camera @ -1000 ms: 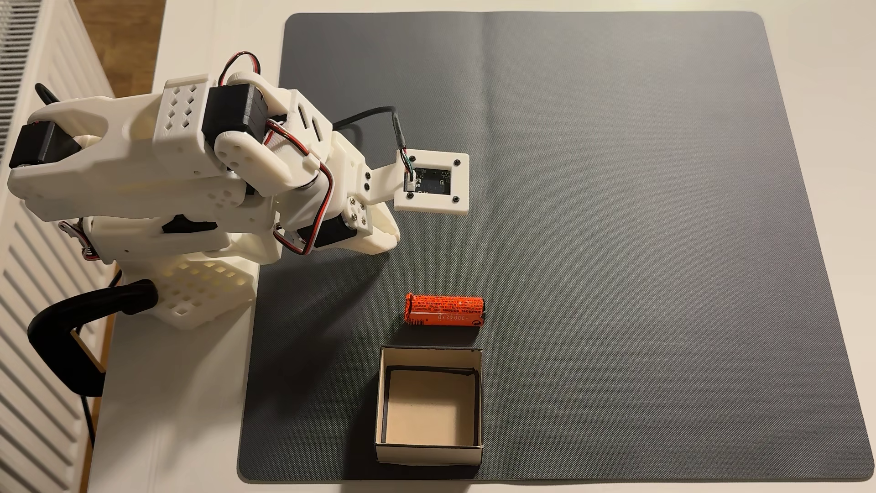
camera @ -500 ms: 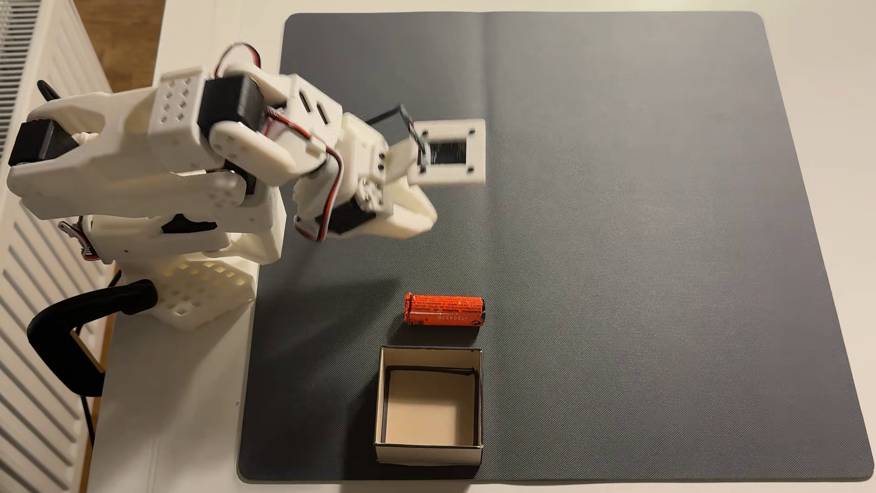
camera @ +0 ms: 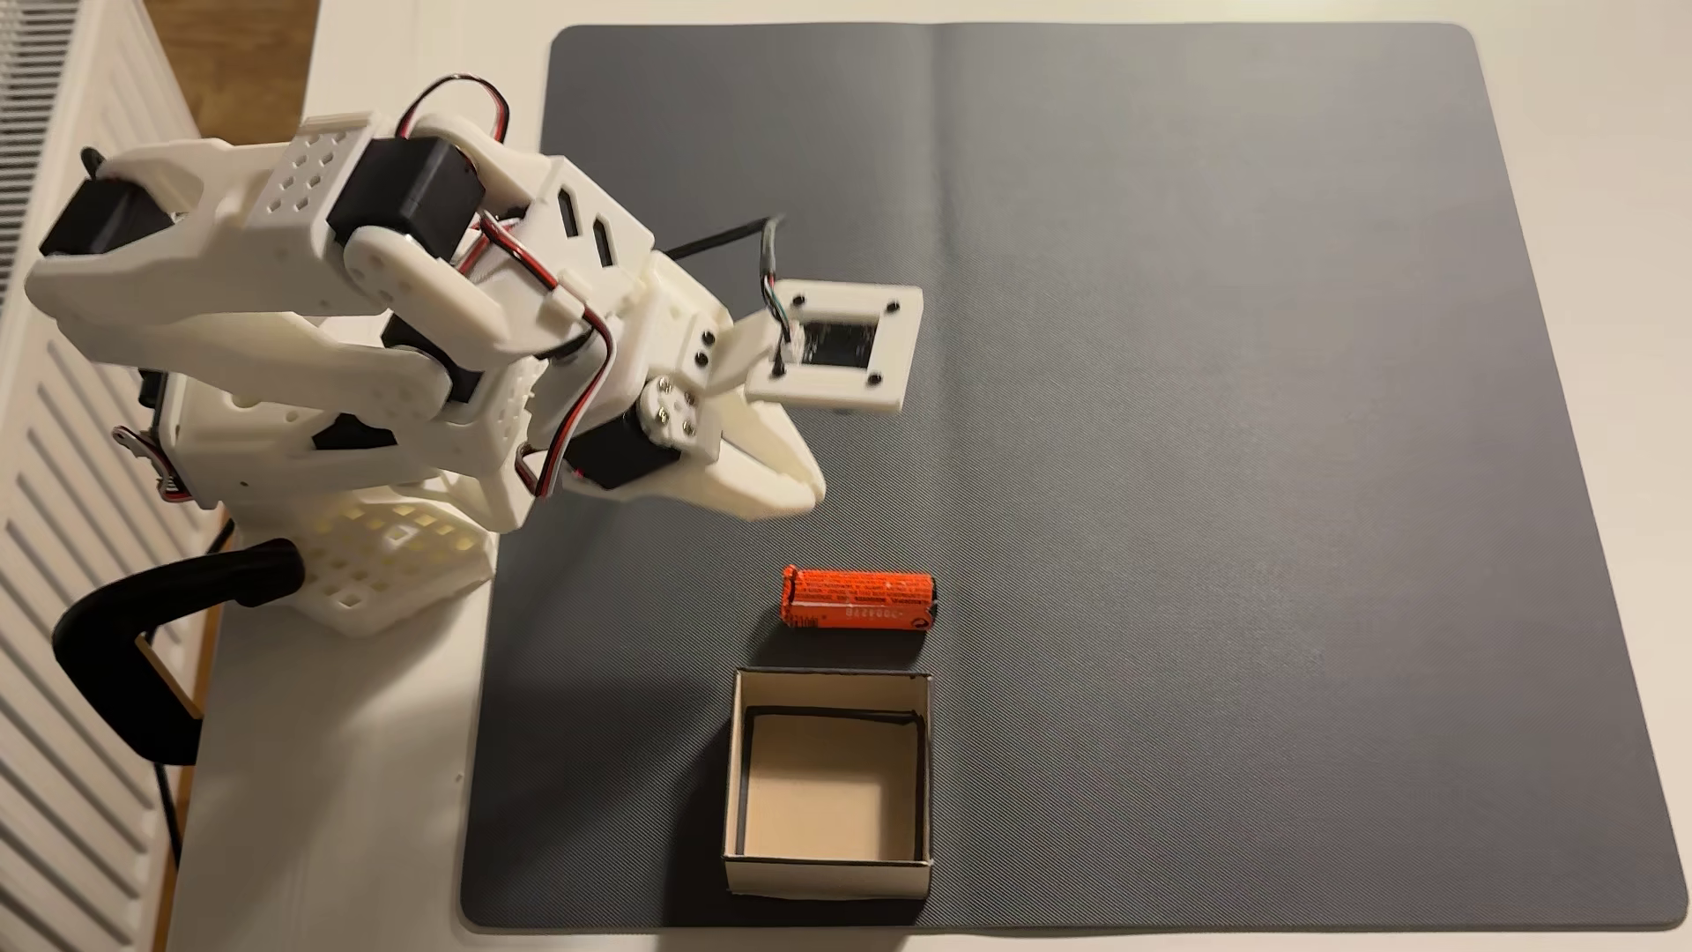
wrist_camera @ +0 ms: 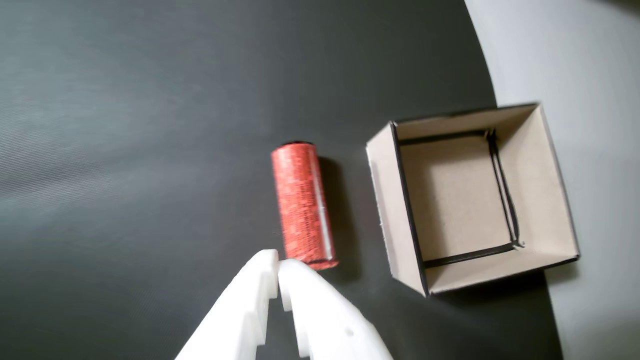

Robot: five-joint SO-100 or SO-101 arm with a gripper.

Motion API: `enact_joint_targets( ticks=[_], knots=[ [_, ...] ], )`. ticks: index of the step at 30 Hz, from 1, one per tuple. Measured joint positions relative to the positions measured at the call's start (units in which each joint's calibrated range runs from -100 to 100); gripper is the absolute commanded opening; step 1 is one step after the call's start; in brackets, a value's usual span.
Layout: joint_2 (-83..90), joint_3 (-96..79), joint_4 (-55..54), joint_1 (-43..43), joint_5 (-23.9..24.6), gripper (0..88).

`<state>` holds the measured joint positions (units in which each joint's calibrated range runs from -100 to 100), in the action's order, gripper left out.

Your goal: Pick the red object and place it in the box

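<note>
The red object [camera: 859, 600] is a small orange-red cylinder with black print, lying on its side on the dark grey mat [camera: 1190, 458]. Just below it in the fixed view stands the box [camera: 829, 874], open-topped, with cream walls and a tan bottom, and nothing inside it. In the wrist view the red object [wrist_camera: 301, 205] lies left of the box [wrist_camera: 390, 200]. My white gripper [camera: 810, 490] hovers up and left of the red object, apart from it. Its fingertips [wrist_camera: 277, 262] meet, so my gripper is shut and holds nothing.
The mat covers most of a white table [camera: 348, 778]. My arm's base [camera: 385, 558] stands at the mat's left edge, held by a black clamp [camera: 156, 632]. A white radiator [camera: 64, 549] runs along the far left. The mat's edge [wrist_camera: 500, 100] curves near the box.
My gripper has risen and shifted slightly toward the red object in the fixed view. The red object and the box have stayed where they were.
</note>
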<state>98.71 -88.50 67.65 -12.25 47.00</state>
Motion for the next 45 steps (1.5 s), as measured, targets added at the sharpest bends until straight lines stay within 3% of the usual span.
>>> enact_joint_targets(
  ticks=[8, 19, 30, 35, 45],
  knots=[
    [0.17, -7.21, -8.09, -0.30, -0.05, 1.4],
    [0.26, -7.57, -8.61, -0.45, 0.00, 15.3],
    [0.09, -6.30, -8.78, -0.45, 0.00, 14.9],
    [-9.23, 0.46, -10.09, -0.37, 0.00, 15.7],
    [-37.77, 7.21, -27.22, 0.97, -0.22, 15.8]
  ],
)
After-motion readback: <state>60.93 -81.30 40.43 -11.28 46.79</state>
